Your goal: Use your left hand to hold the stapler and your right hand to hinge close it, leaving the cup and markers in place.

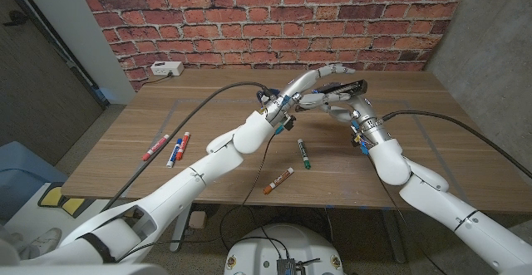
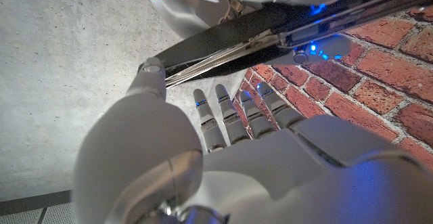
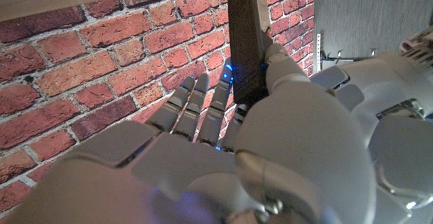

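Brick wall behind, wooden table (image 1: 416, 154) in front. Both hands are up over the far middle of the table with the stapler (image 1: 342, 86) between them, lifted off the surface. Left hand (image 1: 306, 85) has fingers extended, thumb tip on the stapler's end; looks like a light hold, hard to confirm. Right hand (image 1: 341, 102) grips it from below, fingers wrapped on the body. The left wrist view still shows a gap between its two arms, so the hinge isn't closed. Markers (image 1: 170, 147) lie untouched on the table. Can't spot the cup.
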